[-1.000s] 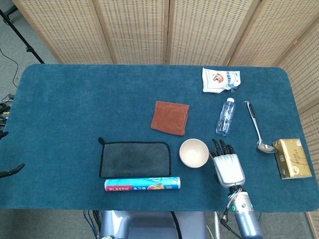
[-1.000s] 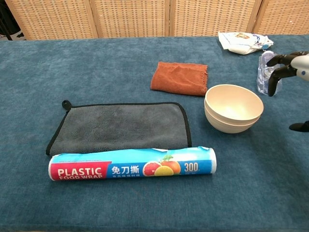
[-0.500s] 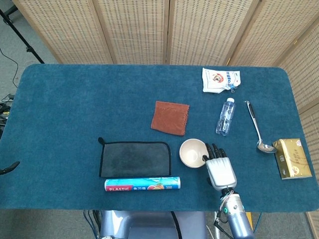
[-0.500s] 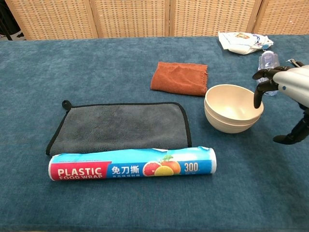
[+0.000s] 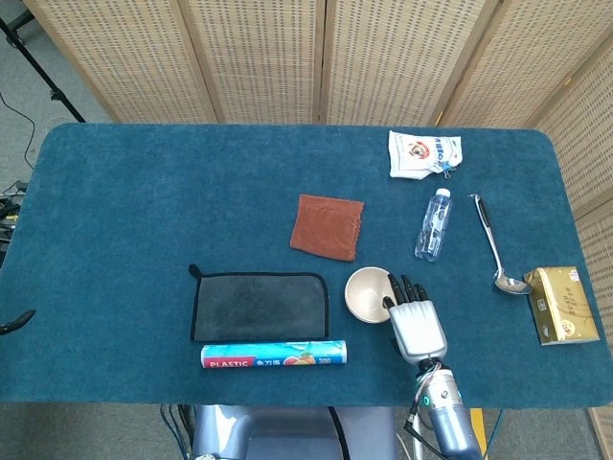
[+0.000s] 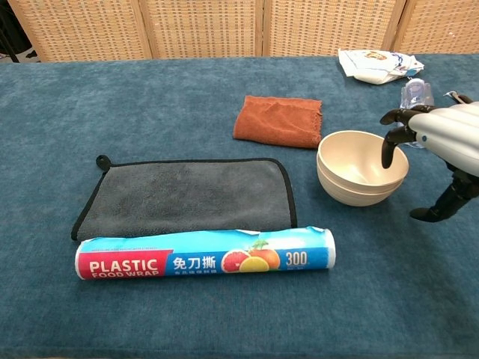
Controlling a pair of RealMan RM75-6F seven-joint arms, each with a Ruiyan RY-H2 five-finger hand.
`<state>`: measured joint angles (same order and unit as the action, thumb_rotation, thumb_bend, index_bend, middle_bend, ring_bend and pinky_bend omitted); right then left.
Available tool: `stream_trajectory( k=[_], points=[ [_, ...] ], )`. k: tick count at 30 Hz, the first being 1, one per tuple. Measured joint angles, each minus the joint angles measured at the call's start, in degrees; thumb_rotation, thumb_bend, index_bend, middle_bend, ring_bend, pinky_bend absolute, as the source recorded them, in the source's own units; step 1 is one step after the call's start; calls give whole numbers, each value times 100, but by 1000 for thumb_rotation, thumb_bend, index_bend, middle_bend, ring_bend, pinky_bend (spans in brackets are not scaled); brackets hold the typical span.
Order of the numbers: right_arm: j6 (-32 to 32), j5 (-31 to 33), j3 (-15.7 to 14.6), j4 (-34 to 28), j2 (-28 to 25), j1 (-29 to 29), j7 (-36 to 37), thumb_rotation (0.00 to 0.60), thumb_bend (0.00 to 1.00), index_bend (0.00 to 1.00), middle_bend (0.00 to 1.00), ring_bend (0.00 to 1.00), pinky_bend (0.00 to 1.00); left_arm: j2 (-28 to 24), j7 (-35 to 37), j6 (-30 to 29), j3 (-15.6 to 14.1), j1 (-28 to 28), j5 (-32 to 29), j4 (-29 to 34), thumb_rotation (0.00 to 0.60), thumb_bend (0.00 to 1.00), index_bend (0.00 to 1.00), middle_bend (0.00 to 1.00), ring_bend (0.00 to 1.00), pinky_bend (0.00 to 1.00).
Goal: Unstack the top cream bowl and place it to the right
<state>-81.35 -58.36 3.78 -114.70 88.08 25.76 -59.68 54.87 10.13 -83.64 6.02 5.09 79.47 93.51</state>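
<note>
Your top cream bowl (image 6: pixel 362 158) sits nested in a second cream bowl (image 6: pixel 358 192) on the blue cloth, just right of the grey mat's (image 6: pixel 183 197) right edge and just in front of the rust-coloured cloth (image 6: pixel 278 120). Your right hand (image 5: pixel 414 316) is at the stack's right side, palm down, its dark fingertips (image 6: pixel 388 153) curled over the top bowl's right rim and dipping inside it, with the thumb lower down on the outside and apart from the bowl wall. The fingers are spread and grasp nothing; the bowl rests in the stack. The forearm runs back toward the near table edge. Of your left hand only a dark fingertip shows, at the head view's left edge.

Beside the mat's front edge lies a roll of plastic food wrap (image 6: pixel 204 261). Beyond your hand lie a water bottle (image 5: pixel 433 223), a ladle (image 5: pixel 497 248), a white packet (image 5: pixel 424 153) and, at the far right, a gold box (image 5: pixel 563 304). The table (image 5: pixel 144 211) is covered in blue carpet-like fabric; woven wicker screens (image 5: pixel 316 57) stand behind it.
</note>
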Motion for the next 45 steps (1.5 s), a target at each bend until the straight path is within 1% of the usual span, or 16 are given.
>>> stream_trajectory(
  k=[6, 11, 21, 26, 39, 42, 45],
  points=[
    [-12, -48, 7, 119, 77, 28, 86, 600, 232, 349, 77, 79, 166, 1, 10, -10, 12, -7, -7, 8, 432, 0, 168, 0, 0, 0],
    [-31, -125, 2, 189, 105, 36, 143, 600, 260, 349, 77, 79, 166, 6, 2, -15, 9, -10, 7, 14, 431, 0, 169, 0, 0, 0],
    [-93, -334, 27, 405, 230, 19, 388, 600, 260, 349, 77, 79, 166, 3, 18, -23, 16, -20, 5, 30, 431, 0, 168, 0, 0, 0],
    [-95, -350, 37, 514, 304, 3, 469, 600, 260, 368, 77, 82, 166, -10, 27, -14, 20, -22, -5, 42, 432, 0, 168, 0, 0, 0],
    [-60, -299, 114, 748, 490, -15, 647, 600, 262, 376, 77, 85, 166, -55, 96, -15, 42, -37, -29, 78, 432, 0, 169, 0, 0, 0],
    [-48, -296, 126, 818, 540, -16, 674, 600, 300, 389, 77, 87, 166, -60, 108, -10, 44, -39, -35, 80, 434, 0, 168, 0, 0, 0],
    [-39, -279, 141, 846, 565, -15, 686, 600, 379, 389, 77, 87, 166, -60, 107, 6, 42, -36, -38, 79, 433, 0, 168, 0, 0, 0]
  ],
)
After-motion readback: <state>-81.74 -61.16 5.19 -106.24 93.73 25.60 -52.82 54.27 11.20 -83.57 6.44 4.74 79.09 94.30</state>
